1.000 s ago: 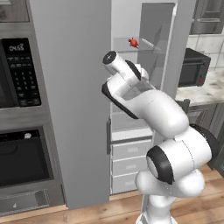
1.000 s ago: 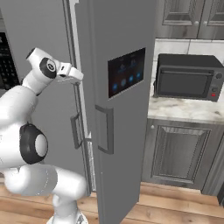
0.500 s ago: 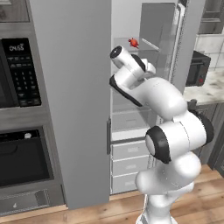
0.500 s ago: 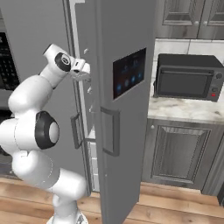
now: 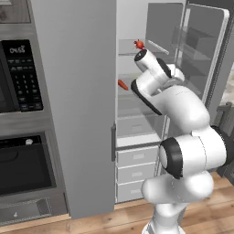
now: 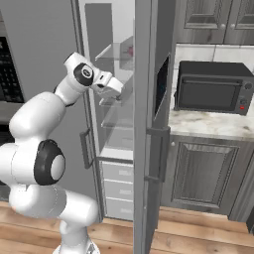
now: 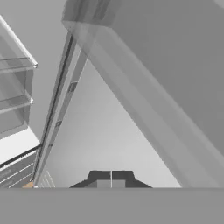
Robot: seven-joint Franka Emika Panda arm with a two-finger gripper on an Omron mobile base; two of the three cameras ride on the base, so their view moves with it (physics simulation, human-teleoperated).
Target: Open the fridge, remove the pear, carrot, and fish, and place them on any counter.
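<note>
- Fridge (image 5: 73, 91) right door is swung well open — I've got the tool (image 7: 111, 179) pinched fully shut, holding nothing, just inside that door.
- Carrot (image 5: 122, 85) sits on a fridge shelf, fish (image 5: 139, 44) one shelf above — I'd open the tool before reaching in.

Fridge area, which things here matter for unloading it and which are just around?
For the job:
- fridge, right door swung open
- red fish on an upper shelf
- orange carrot on the shelf below
- marble counter
- claw, shut, holding nothing

Just around:
- black toaster oven on the counter
- built-in oven
</note>
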